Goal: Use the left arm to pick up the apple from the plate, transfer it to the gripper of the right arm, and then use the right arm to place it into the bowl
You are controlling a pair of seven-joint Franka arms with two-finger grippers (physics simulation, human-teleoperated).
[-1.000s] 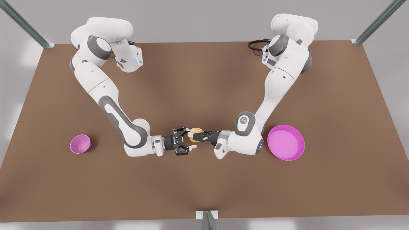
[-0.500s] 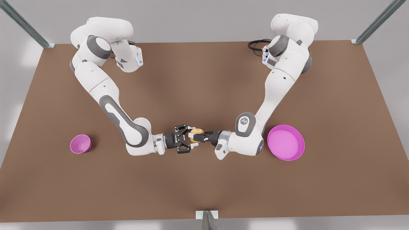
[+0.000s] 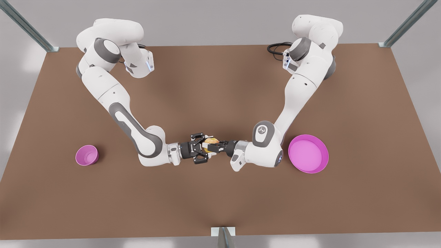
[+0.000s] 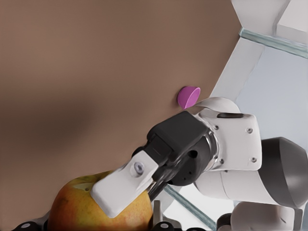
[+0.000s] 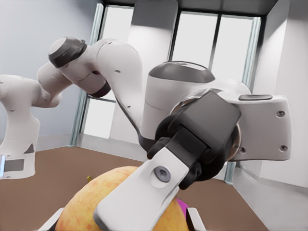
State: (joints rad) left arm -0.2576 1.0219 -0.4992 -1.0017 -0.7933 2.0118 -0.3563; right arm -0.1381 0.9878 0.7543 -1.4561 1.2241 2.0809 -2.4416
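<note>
Right now the apple (image 3: 211, 141) hangs above the bench (image 3: 220, 203) at mid-frame in the front view, held from one side. The left end effector (image 3: 213, 147), reaching in from the frame's right, is clamped on it. The right end effector (image 3: 204, 148), coming from the left, has its fingers still open around the fruit. The plate (image 3: 307, 170) sits bare at lower right, and the bowl (image 3: 86, 155) is well apart at lower left.
</note>
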